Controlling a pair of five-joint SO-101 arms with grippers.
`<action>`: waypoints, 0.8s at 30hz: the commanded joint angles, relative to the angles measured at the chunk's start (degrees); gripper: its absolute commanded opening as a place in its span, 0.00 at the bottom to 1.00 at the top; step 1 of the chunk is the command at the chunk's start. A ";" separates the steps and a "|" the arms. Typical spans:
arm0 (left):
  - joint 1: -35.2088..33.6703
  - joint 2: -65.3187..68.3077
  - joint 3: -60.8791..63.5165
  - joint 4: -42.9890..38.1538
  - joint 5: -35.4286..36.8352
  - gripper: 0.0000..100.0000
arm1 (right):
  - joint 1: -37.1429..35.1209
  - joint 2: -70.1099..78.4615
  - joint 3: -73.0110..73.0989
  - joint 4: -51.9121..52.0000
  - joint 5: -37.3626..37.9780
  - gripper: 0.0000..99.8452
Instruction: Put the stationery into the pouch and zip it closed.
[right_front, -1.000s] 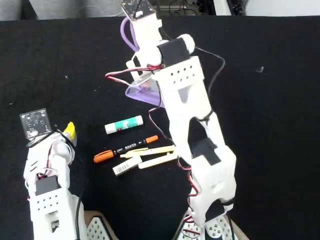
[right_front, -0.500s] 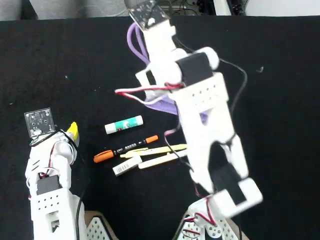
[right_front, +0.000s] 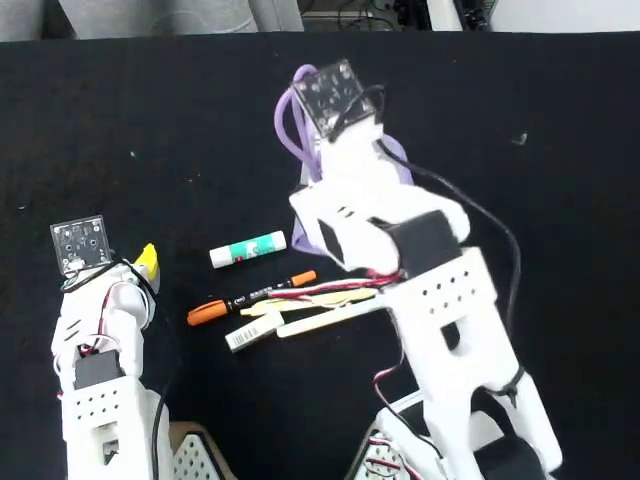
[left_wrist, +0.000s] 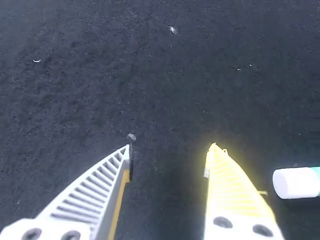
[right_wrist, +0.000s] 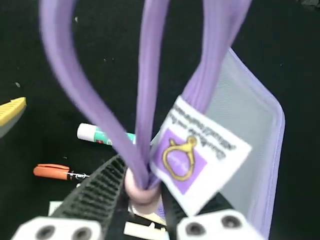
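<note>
Jaws of left gripper (left_wrist: 170, 147) stand apart w/ nothing between them, low over bare tabletop (right_front: 560, 200) on the robot's left side. Glue stick (left_wrist: 297, 182) is the nearest item to them: its white cap end lies just beside the yellow finger, on the side toward the other arm, not touching. Its long axis runs roughly across the table, so approx. in line w/ the jaws' gap rather than across it; my guess is the wrist needs a turn before a grab. Next along, btwn the two arms, lie the orange marker (right_front: 250, 298) and two pale pens (right_front: 305, 310), all lying much the same way as the glue stick, plus a small white labelled piece (right_front: 245, 338). Farther out, right gripper (right_wrist: 142, 185) has its jaws clamped on the purple strap (right_wrist: 145, 100) of the pouch (right_wrist: 245, 150), a paper tag (right_wrist: 197, 150) right at the grip. Pouch body is beyond the stationery, well apart from the left jaws; can't tell if it rests on the tabletop or hangs, or if its zip is open.
</note>
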 joint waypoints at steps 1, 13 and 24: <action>1.10 -0.53 -0.84 -1.05 -0.79 0.25 | 0.53 -2.77 0.92 -3.25 0.62 0.01; 10.33 -0.53 -5.76 4.57 -1.67 0.28 | 0.44 -3.21 8.22 -9.32 0.62 0.01; 27.30 -0.53 -10.77 9.23 -2.90 0.32 | -3.43 -3.21 6.81 -8.88 0.18 0.01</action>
